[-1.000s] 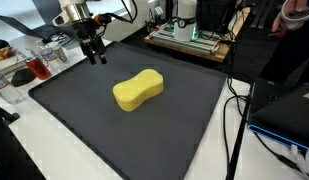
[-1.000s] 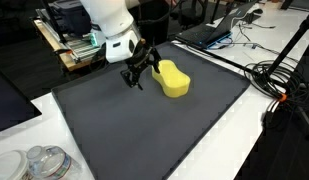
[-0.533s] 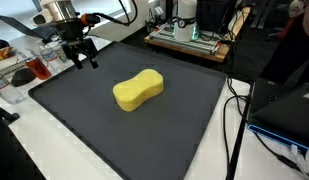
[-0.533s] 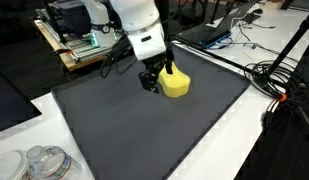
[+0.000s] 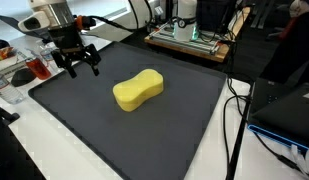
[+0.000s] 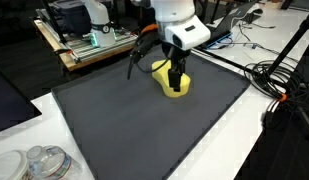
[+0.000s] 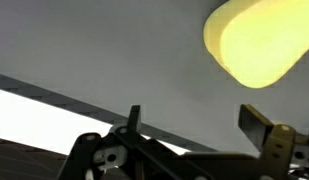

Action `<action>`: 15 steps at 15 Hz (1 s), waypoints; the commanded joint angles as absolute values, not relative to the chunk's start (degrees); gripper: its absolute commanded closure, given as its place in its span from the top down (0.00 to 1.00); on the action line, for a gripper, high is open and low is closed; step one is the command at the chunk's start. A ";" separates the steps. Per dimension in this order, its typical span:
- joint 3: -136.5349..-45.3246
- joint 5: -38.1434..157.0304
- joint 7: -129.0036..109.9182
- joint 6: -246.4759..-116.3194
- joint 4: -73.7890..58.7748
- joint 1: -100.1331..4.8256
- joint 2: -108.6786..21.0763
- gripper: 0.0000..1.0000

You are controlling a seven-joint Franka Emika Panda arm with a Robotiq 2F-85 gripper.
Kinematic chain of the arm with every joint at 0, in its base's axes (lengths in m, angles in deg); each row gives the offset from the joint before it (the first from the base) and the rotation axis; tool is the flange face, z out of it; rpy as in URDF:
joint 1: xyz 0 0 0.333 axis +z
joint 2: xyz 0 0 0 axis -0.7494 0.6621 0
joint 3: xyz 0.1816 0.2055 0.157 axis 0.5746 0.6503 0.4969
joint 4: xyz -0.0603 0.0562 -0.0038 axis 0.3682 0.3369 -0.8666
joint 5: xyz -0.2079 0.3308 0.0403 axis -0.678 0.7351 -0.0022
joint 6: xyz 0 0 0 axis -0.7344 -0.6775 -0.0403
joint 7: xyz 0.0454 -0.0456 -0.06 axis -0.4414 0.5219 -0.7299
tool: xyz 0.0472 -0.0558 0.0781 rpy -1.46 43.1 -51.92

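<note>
The gripper point(image 5: 82, 70) hangs with jaws spread and empty above the dark mat point(image 5: 124, 135), at about ten o'clock from the yellow sponge point(image 5: 138, 90), seemingly clear of it.

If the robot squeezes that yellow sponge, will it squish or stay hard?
Probably squish: the sponge looks like soft foam with rounded, puffy edges. It is likely light for its size, so the open gripper should lift it easily. Pushed, it would probably slide on the dark mat rather than roll, since it lies flat.
</note>
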State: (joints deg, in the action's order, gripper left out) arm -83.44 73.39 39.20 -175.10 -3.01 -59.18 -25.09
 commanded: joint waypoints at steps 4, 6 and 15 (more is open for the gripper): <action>-82.14 66.47 43.52 -173.23 2.43 -56.35 -22.48 1.00; -82.54 63.61 43.89 -171.27 3.85 -55.00 -22.12 1.00; -83.15 54.76 36.73 -168.79 4.44 -47.22 -23.09 1.00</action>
